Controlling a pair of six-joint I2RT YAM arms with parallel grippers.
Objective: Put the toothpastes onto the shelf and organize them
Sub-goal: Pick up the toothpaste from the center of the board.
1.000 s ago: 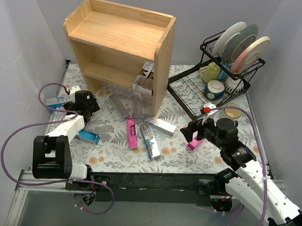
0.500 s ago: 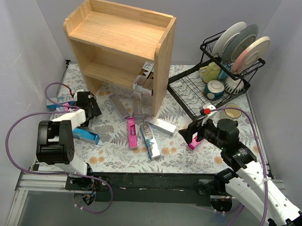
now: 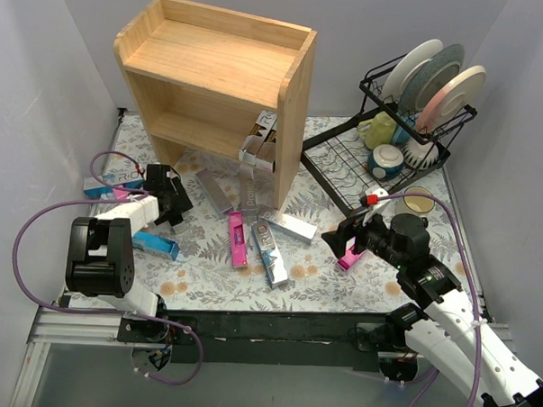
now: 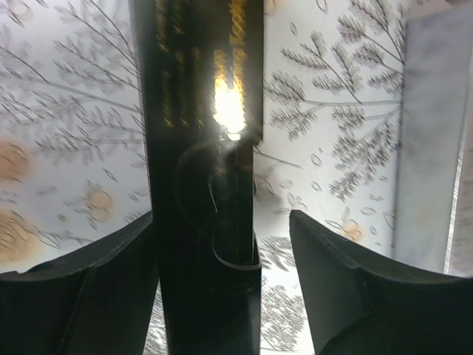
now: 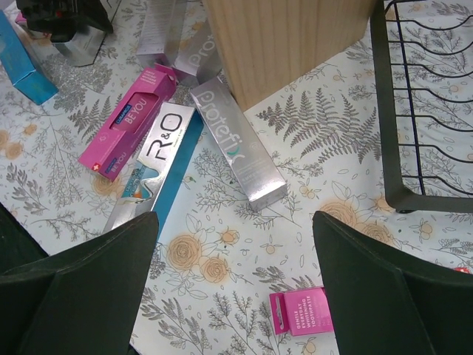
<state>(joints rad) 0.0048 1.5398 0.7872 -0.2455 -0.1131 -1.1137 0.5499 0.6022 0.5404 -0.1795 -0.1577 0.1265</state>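
The wooden shelf (image 3: 214,84) stands at the back, with a few toothpaste boxes (image 3: 260,144) leaning in its lower bay. Loose boxes lie in front of it: silver (image 3: 290,226), pink (image 3: 237,238), R&O (image 3: 269,253) and teal (image 3: 157,245). My left gripper (image 3: 168,199) is low at the left. In the left wrist view it (image 4: 220,222) straddles a black toothpaste box (image 4: 203,148); the left finger touches the box and a gap remains at the right finger. My right gripper (image 5: 235,222) hangs open over the mat, above a small pink box (image 5: 310,310).
A dish rack (image 3: 345,162) with plates and mugs fills the back right, and a cup (image 3: 418,203) stands beside it. A blue box (image 3: 101,189) lies by the left wall. The silver Protefix box (image 5: 238,140) rests against the shelf's side panel.
My left gripper has shifted slightly right and its jaws have narrowed around the black box. The right arm has not moved.
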